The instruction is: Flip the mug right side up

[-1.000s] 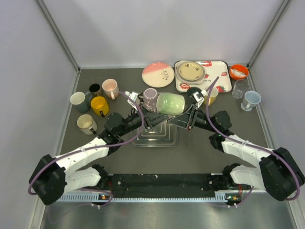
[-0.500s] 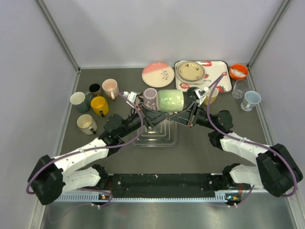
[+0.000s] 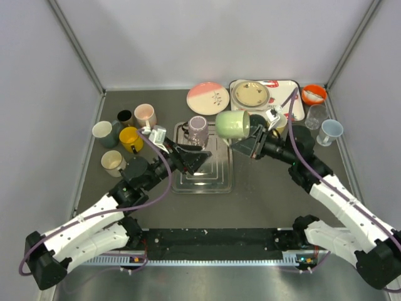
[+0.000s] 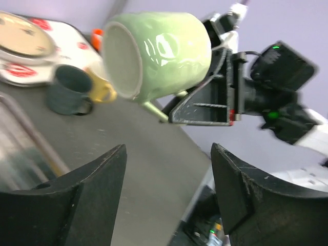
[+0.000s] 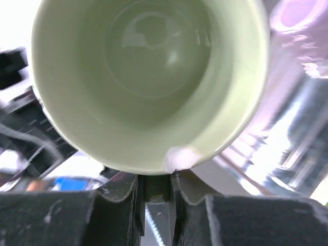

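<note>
Green mug (image 3: pixel 233 123) hangs sideways at 1 o'clock of clear tray (image 3: pixel 216 182), right gripper (image 5: pixel 156 192) clamped on its handle; left gripper (image 4: pixel 168 159) spread, empty. We fear that thin pinch pivoting, mug dropping.

The green mug (image 3: pixel 233 123) is pale mint outside and inside, glossy, with one whitish spot on its rim (seen only from the right wrist). The lilac mug (image 3: pixel 198 130) stands on a colourless clear tray (image 3: pixel 219 182). The round plate (image 3: pixel 207 98) is part pink, part white, with a few small dark marks. The strawberry tray (image 3: pixel 296 108) is white with red fruit prints, and the beige plate (image 3: pixel 250 94) on it has a darker ring. The bowl (image 3: pixel 313 94) is orange and the cup (image 3: pixel 330 130) is light blue. At the left are a yellow mug (image 3: pixel 130 138), a pink mug (image 3: pixel 145 115), a black mug (image 3: pixel 124 117) and a cream mug (image 3: pixel 113 162). The table (image 3: pixel 263 188) is dark grey.
</note>
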Motion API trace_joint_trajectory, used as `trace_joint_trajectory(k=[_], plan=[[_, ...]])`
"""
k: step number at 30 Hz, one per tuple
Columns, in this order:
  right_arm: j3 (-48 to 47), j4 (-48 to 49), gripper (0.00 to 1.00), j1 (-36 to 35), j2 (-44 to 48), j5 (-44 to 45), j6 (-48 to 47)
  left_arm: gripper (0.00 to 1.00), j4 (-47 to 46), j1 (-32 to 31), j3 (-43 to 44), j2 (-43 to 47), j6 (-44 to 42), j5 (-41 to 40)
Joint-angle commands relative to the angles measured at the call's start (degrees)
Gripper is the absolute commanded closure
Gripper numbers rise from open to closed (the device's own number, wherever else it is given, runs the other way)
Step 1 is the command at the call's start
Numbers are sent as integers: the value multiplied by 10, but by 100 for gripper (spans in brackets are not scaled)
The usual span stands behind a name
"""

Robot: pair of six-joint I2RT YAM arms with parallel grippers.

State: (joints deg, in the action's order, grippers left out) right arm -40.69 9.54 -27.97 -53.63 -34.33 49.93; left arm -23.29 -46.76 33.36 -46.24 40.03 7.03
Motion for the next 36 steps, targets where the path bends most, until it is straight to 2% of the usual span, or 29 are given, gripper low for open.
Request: trace_joint_trajectory(k=[1, 2, 4, 5, 8, 13, 17, 23, 29, 36], plan=[[-143, -344, 100, 25, 14, 293, -171, 27, 140, 3, 57, 40, -83, -158], [-150, -367, 100, 33, 13, 374, -178, 27, 152, 3, 61, 46, -87, -172], [-148, -392, 100, 73, 16, 435, -184, 26, 175, 3, 62, 53, -90, -206], [-143, -393, 100, 120, 19, 446, -183, 26, 179, 3, 59, 55, -87, -213], [-126, -395, 100, 200, 12, 474, -151, 27, 210, 3, 55, 72, -62, -257], [-121, -396, 100, 241, -48, 550, -132, 28, 212, 3, 7, 115, -12, -318], [-141, -394, 100, 274, -135, 529, -137, 28, 246, 3, -14, 134, 14, -347], [-192, -386, 100, 278, -253, 487, -149, 28, 237, 3, -59, 188, 31, -357], [-223, -376, 100, 277, -309, 491, -180, 29, 208, 3, -95, 233, -7, -340], [-258, -371, 100, 277, -385, 494, -222, 30, 213, 3, -103, 218, -14, -347]])
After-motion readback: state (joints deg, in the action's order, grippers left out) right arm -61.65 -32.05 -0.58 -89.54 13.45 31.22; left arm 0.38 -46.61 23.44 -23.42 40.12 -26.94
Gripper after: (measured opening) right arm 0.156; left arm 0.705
